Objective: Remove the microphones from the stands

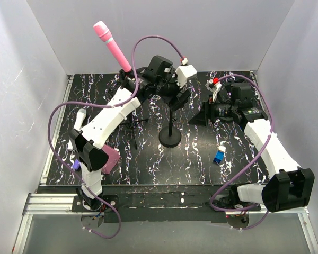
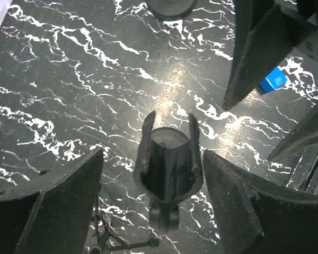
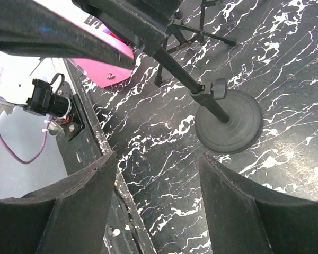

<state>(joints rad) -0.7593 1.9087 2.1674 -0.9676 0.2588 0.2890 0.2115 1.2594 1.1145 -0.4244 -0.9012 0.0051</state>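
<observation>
1. The left pincer [image 2: 153, 153] is gaping, straddling a black clip [image 2: 168, 164] without touching it.
2. The left arm [image 1: 108, 119] is arching over mid-table, wrist pointing down.
3. The right pincer [image 3: 158, 156] is hanging open, the right arm [image 1: 267, 140] stretching leftward toward the round-based stand [image 1: 170, 138].
4. The pink microphone [image 1: 112, 46] is jutting up at the back left beside the left arm, its support hidden.

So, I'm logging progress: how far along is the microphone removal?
Done: nothing visible; the pink microphone stands angled up at the back left, in neither gripper. In hand: the left gripper's open jaws flank an empty clip; the right gripper hangs open. Left: grasping the microphone and lifting it free.
</observation>
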